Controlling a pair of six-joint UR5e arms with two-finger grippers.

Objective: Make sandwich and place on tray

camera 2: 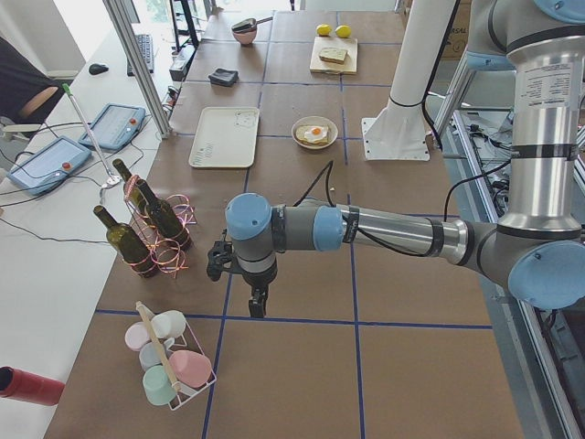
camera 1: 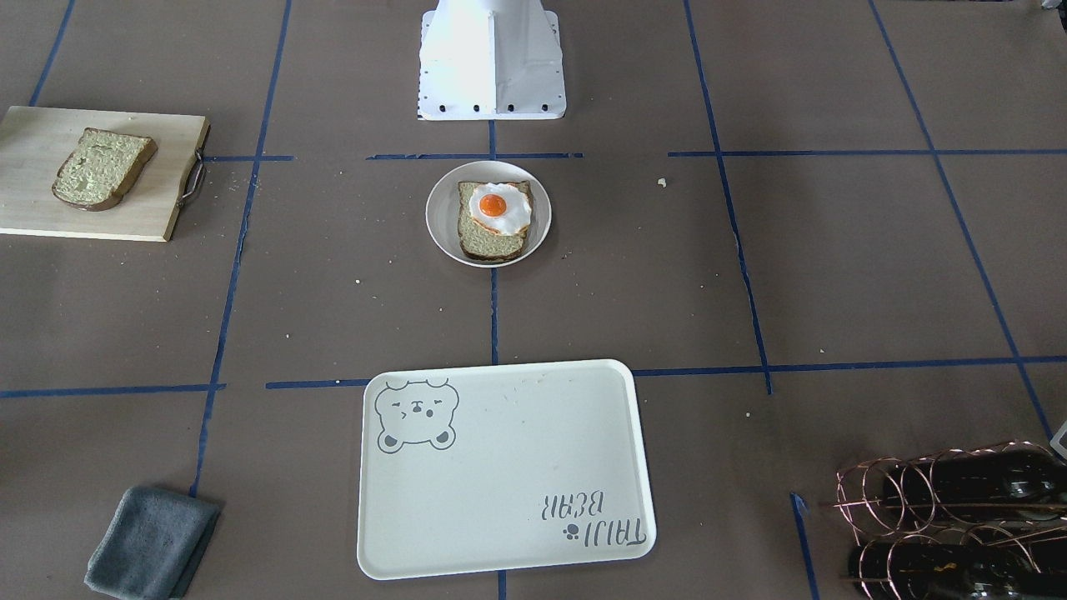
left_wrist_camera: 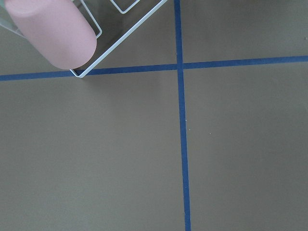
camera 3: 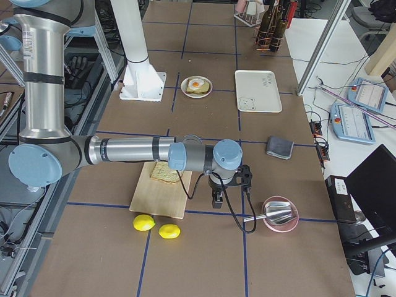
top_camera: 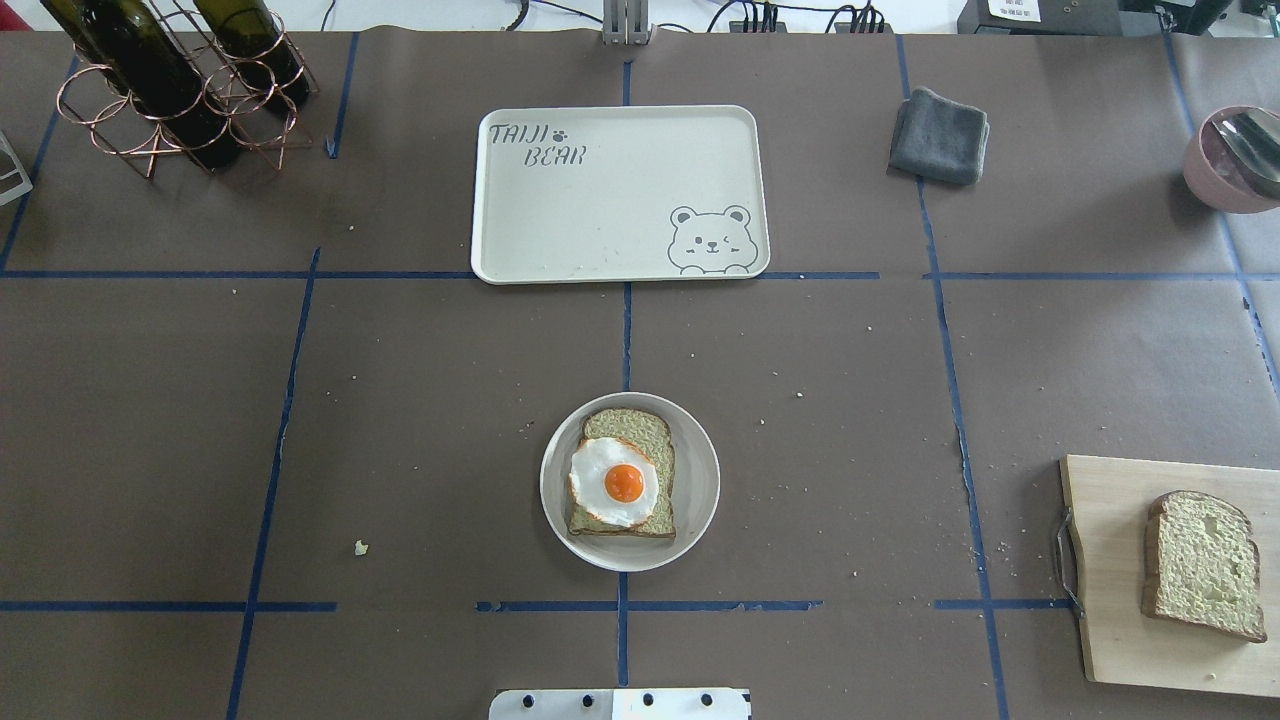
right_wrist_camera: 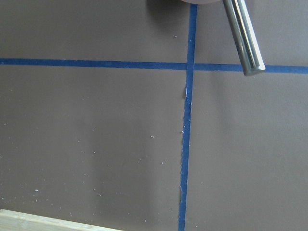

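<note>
Brown table [top_camera: 420,420], blue tape grid [top_camera: 627,330] across it. Tray [top_camera: 600,225] flat at far centre. Plate [top_camera: 700,480] mid-table, between tray & robot base [camera 1: 492,75], well apart from both. Board [top_camera: 1110,570] on robot's right, two lemons [camera 3: 143,223] just beside it. Grey cloth [top_camera: 940,135] far right, pink bowl [top_camera: 1215,185] beyond it. Bottle rack [top_camera: 170,100] far left, cup basket [camera 2: 169,366] further left. Crumbs [top_camera: 361,547] scattered.

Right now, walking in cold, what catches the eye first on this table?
The white fried egg with orange yolk, on a greenish-tan bread slice on the round white plate at mid-table. Beyond it lies the cream rectangular bear-face tray; a second bread slice lies on the wooden cutting board at the robot's right.
</note>
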